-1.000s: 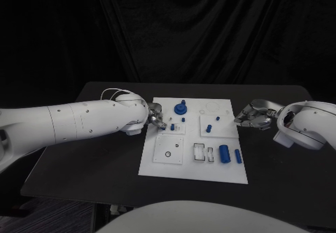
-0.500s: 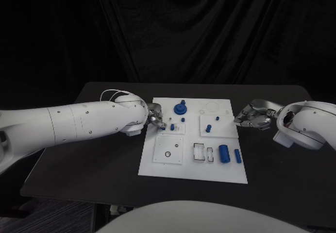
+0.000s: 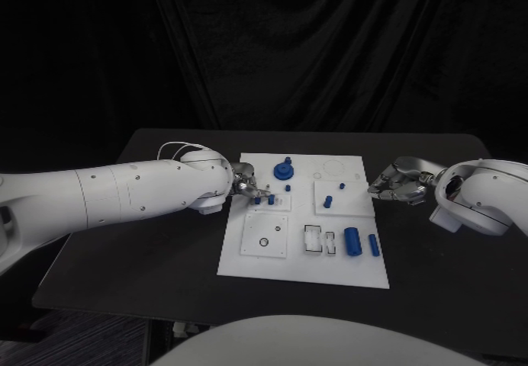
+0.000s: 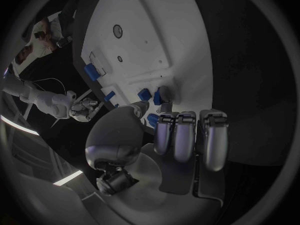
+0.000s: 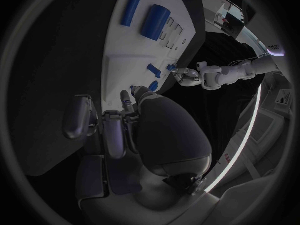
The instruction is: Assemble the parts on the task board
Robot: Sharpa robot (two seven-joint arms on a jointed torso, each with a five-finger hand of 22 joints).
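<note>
While the white task board (image 3: 303, 263) lies in the middle of the black table (image 3: 154, 259), the left hand (image 3: 244, 186) reaches over the board's left edge, its fingertips (image 4: 164, 106) over a small raised white tile (image 3: 273, 201). Two short blue pegs (image 3: 266, 200) stand on that tile, right at the fingertips. In the left wrist view the other fingers are curled back while the thumb and index finger reach out to the pegs, but whether they actually pinch one of them I cannot tell.

The right hand (image 3: 396, 183) sits just off the board's right edge, over bare table. In the right wrist view its thumb and index finger reach out with their tips close together, and nothing shows between them.

Further back on the board, a blue knob-shaped part (image 3: 284, 169) stands upright, with a small blue peg (image 3: 288, 187) just in front of it. On the right-hand raised tile (image 3: 339, 194) a slim blue pin (image 3: 328, 202) stands, and a tiny blue piece (image 3: 342, 185) lies near its far edge. Toward the near edge, a large blue cylinder (image 3: 352, 241) lies on its side, with a thinner blue rod (image 3: 374, 245) beside it to the right. Left of the cylinder are two rectangular slots (image 3: 320, 239), and left of those a square white tile (image 3: 265, 233) with a round hole (image 3: 263, 243).
</note>
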